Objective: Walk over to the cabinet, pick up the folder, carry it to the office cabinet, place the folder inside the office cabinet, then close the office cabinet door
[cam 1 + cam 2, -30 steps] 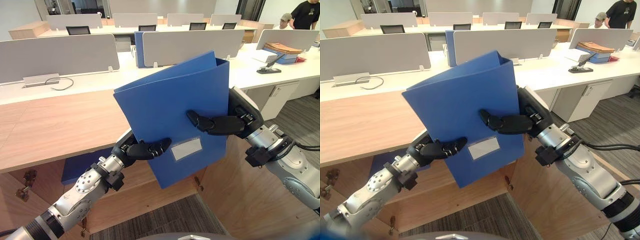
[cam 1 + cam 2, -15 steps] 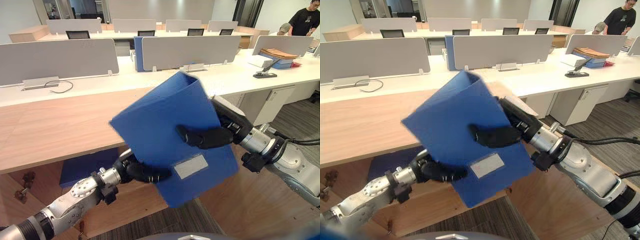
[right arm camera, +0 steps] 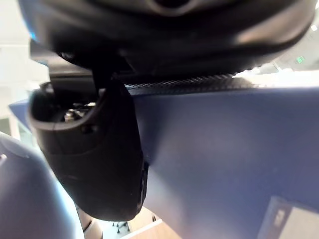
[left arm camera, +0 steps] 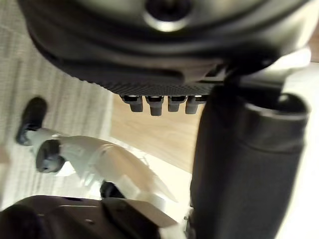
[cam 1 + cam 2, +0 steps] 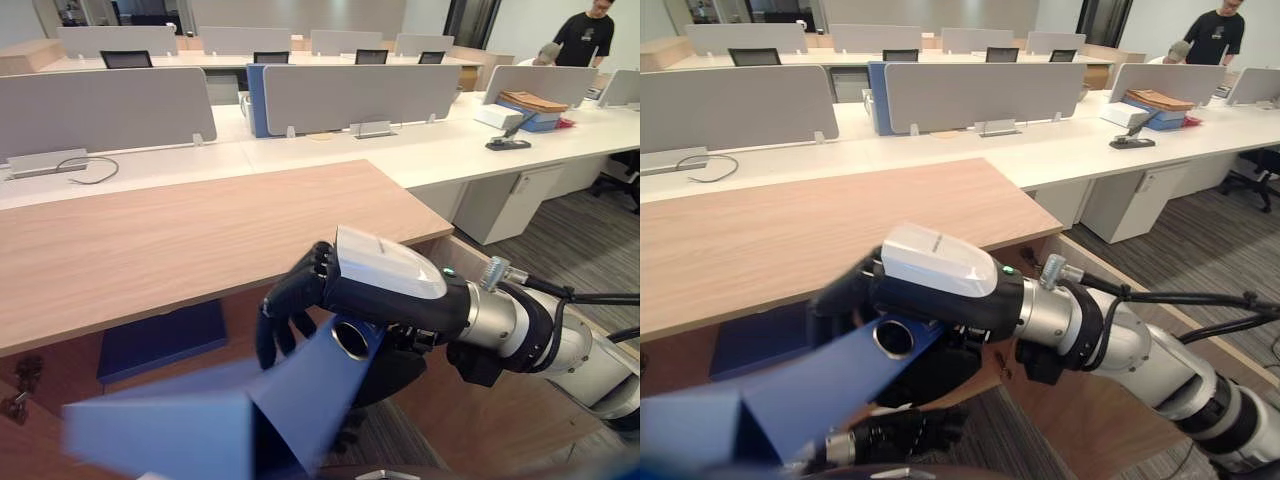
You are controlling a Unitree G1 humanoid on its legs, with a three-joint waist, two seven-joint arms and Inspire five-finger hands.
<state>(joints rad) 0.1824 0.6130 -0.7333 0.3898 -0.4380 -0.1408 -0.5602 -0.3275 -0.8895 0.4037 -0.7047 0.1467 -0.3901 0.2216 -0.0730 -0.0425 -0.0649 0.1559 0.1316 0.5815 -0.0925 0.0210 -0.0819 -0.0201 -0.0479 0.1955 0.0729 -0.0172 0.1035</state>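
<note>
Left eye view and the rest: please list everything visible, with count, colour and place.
folder: one, blue, tilted, low in front
wooden top: one, light brown, cabinet ahead
flat item: one, dark blue, under the wooden top
cabinet door: one, wooden, open, right
desks: several, white, behind
screens: several, grey, on desks
binder: one, blue, upright between screens
file stack: one, brown over blue, right desk
people: two, one in black shirt, one in grey cap, far right
right hand: dark, curled over the folder's edge
left hand: dark, below the folder

Right hand clasping folder, left hand low
</note>
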